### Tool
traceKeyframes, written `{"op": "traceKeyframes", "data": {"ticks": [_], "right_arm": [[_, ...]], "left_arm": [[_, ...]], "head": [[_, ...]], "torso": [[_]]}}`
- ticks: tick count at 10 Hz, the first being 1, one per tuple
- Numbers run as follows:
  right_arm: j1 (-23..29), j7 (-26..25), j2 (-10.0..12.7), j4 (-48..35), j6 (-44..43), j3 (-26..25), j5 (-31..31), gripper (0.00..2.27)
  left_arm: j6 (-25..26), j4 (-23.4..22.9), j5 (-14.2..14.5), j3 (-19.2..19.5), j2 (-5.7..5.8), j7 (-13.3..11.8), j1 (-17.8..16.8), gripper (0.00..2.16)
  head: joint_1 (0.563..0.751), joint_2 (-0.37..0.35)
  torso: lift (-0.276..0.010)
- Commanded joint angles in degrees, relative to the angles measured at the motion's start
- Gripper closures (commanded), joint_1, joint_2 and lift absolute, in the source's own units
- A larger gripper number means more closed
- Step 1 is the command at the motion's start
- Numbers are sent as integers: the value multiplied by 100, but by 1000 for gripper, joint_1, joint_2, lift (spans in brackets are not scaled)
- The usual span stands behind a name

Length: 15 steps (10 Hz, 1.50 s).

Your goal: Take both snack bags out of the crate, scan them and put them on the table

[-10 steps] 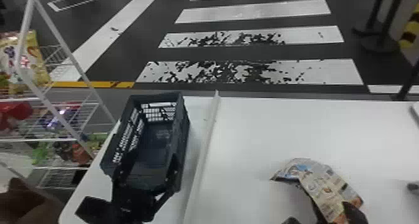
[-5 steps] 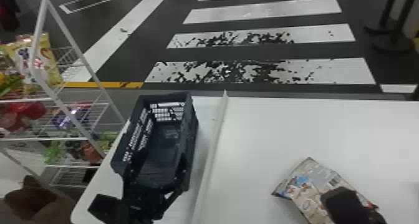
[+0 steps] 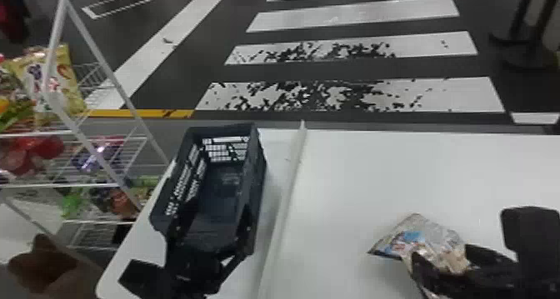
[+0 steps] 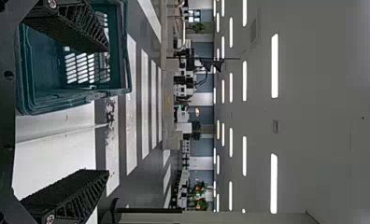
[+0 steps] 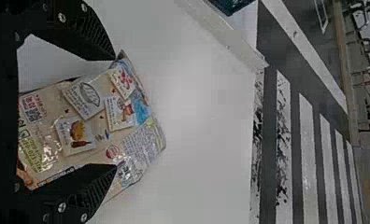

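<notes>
The dark crate (image 3: 258, 169) stands at the table's left, its floor showing between the walls. At its near end, my left gripper (image 3: 208, 231) has its fingers spread; in the left wrist view the left gripper (image 4: 106, 109) has the crate's wall between its open fingers. A beige snack bag (image 3: 437, 240) is at the table's right part, with my right gripper (image 3: 446, 260) at its near side. The right wrist view shows that right gripper (image 5: 115, 112) with fingers wide apart and the printed bag (image 5: 103, 116) between them, one fingertip overlapping its edge.
A low white ridge (image 3: 287, 194) runs along the table (image 3: 375, 165) between crate and bag. Left of the table stands a white wire rack (image 3: 75, 185) with several snack packs. A brown object (image 3: 46, 260) is at the lower left.
The head view has shifted a little. My right arm has turned and risen a little, still at the bag, and the bag's outline and angle look different. The left gripper stays by the crate.
</notes>
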Motion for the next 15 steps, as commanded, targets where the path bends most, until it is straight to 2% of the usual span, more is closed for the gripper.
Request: {"op": "traceKeyframes", "data": {"ticks": [1,2,3,5,7,11,15], "right_arm": [[-19,199,68,71,-96,-270,-327,745],[-27,199,85,124,-114,-331,-441,1784],[-27,243,120,186,-131,-358,-441,2253],[-19,928,120,467,-430,-463,-520,2253],[-106,1271,252,897,-887,-454,-538,2253],[-353,1447,349,1601,-1590,-358,-502,2253],[-581,1842,384,1979,-1204,-287,-309,2253]], "left_arm": [[10,-5,-10,0,0,-1,10,66],[10,-5,-10,0,0,-1,10,66],[10,-5,-19,-9,-9,-1,10,66],[10,12,-19,-35,-18,-10,-17,66],[28,21,-28,-44,-26,-10,-25,66],[28,39,-28,-44,-35,-10,-17,66],[28,56,-37,-44,-44,-10,-25,66]], "head": [[695,267],[695,265],[695,262],[695,265],[695,280],[695,292],[695,309]], "torso": [[-92],[-92],[-92],[-92],[-92],[-92],[-92]]}}
